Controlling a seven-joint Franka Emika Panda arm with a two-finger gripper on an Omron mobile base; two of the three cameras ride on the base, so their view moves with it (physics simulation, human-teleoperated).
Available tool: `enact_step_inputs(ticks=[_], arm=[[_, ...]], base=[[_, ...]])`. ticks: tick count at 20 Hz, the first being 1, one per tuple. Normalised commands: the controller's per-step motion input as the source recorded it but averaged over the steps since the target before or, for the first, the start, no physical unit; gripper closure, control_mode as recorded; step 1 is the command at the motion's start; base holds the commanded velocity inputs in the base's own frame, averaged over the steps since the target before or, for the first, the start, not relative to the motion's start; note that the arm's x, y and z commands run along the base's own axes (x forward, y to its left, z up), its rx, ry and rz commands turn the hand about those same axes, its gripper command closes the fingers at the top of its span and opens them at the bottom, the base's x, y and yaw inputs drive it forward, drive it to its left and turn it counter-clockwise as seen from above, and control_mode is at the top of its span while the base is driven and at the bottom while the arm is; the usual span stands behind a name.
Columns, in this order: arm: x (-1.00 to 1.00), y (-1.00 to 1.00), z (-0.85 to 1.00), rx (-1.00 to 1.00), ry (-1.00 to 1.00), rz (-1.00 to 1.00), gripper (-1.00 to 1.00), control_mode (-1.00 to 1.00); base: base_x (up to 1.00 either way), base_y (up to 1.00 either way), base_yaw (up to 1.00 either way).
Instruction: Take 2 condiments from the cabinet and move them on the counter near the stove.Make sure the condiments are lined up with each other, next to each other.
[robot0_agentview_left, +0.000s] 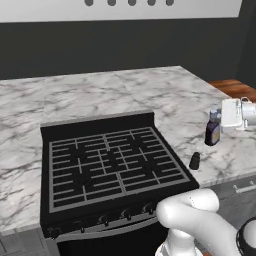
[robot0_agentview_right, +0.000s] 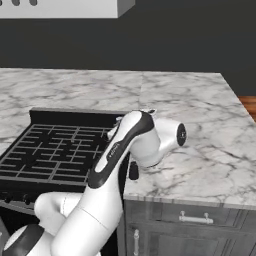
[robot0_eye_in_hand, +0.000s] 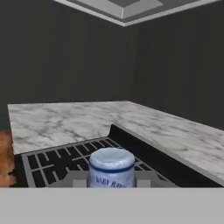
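A dark-brown sauce bottle (robot0_agentview_left: 212, 132) with a blue cap stands upright over the white marble counter (robot0_agentview_left: 150, 90), right of the black stove (robot0_agentview_left: 110, 165). My gripper (robot0_agentview_left: 218, 118) reaches in from the right and is shut on the bottle's upper part. I cannot tell whether the bottle's base touches the marble. In the hand view its cap (robot0_eye_in_hand: 111, 164) sits between my fingertips, with the stove grates (robot0_eye_in_hand: 57, 157) beyond. The short black shaker (robot0_agentview_left: 194, 160) stands on the counter nearer the front edge, close to the stove's right side; it peeks out below my arm (robot0_agentview_right: 133, 171). The cabinet is out of view.
A range hood (robot0_agentview_left: 120, 7) hangs over the stove against the dark wall. The counter (robot0_agentview_right: 200, 110) ends at the right over wooden floor (robot0_agentview_left: 232, 87). Grey cupboard fronts with bar handles (robot0_agentview_right: 195, 218) lie under the front edge. My arm's elbow (robot0_agentview_right: 165, 137) hovers in front of the counter.
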Motion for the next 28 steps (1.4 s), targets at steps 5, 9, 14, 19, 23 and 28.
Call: enact_step_inputs(ticks=[5, 9, 14, 19, 23, 28], arm=[[0.00, -0.35, -0.46, 0.00, -0.01, 0.13, 1.00, -1.00], [0.03, -0.23, -0.40, 0.02, 0.00, 0.06, 1.00, -1.00], [0.09, -0.15, -0.35, 0.07, -0.02, 0.02, 1.00, -1.00], [0.16, -0.15, -0.27, 0.10, 0.00, 0.02, 1.00, -1.00], [0.15, -0.09, -0.26, 0.01, -0.01, 0.00, 1.00, -1.00], [0.01, 0.00, -0.22, 0.00, -0.09, 0.00, 1.00, -1.00]], base=[[0.00, 0.00, 0.00], [0.00, 0.00, 0.00], [0.00, 0.00, 0.00], [0.00, 0.00, 0.00], [0.00, 0.00, 0.00], [0.00, 0.00, 0.00]])
